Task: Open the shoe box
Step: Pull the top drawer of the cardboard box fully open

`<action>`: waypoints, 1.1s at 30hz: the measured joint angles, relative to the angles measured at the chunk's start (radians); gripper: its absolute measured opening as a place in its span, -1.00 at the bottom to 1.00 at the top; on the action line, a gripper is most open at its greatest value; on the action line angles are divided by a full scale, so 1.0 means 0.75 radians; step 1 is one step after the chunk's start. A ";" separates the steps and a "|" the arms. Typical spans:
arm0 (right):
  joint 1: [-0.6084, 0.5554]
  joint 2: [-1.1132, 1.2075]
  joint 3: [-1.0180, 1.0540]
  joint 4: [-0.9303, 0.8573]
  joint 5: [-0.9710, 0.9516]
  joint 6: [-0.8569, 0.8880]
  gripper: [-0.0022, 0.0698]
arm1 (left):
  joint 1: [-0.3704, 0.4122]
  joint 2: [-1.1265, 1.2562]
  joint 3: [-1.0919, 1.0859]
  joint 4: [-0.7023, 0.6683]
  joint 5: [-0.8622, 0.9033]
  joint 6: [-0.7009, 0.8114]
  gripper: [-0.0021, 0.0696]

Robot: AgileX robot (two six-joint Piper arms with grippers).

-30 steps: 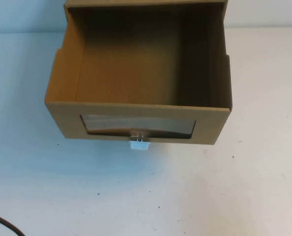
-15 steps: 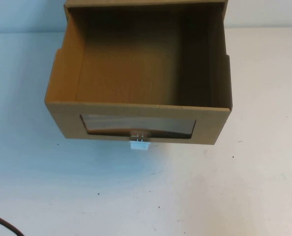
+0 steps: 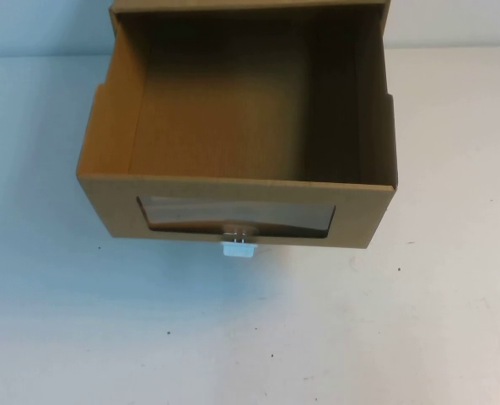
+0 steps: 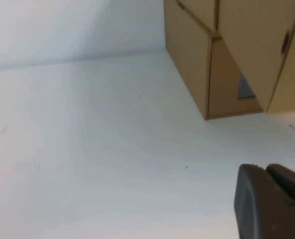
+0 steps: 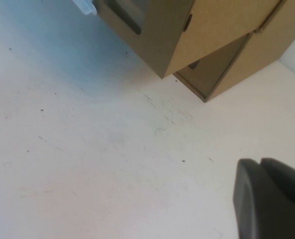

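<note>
Box (image 3: 361, 216) beyond left hand (image 4: 265, 169), right hand (image 5: 260, 162)

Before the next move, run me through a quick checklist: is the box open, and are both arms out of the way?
1. Box open, inside showing: ok.
2. Inside empty: ok.
3. Handle free, nothing on it: ok.
4. Left gripper shut, empty, over bare table, apart from the box: ok.
5. Right gripper shut, empty, apart from the box: ok.
6. Box opened as far as it goes: cannot tell.
</note>
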 joint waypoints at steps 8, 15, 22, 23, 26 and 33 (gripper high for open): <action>0.000 0.000 0.000 0.000 -0.002 0.000 -0.98 | 0.000 -0.094 0.203 -0.023 -0.009 -0.001 -0.96; 0.000 0.000 0.000 0.001 -0.002 0.000 -0.98 | 0.000 -0.095 0.206 0.004 0.079 0.033 -0.96; 0.000 0.000 0.000 0.001 -0.002 0.000 -0.98 | 0.000 -0.095 0.206 0.007 0.084 0.040 -0.96; 0.000 0.000 0.000 0.001 -0.002 0.000 -0.98 | 0.000 -0.095 0.206 0.007 0.084 0.040 -0.96; 0.000 0.000 0.000 0.001 -0.002 0.000 -0.98 | 0.000 -0.095 0.206 0.007 0.084 0.040 -0.96; 0.000 0.000 0.000 0.001 -0.002 0.003 -0.98 | 0.000 -0.097 0.206 0.007 0.084 0.043 -0.96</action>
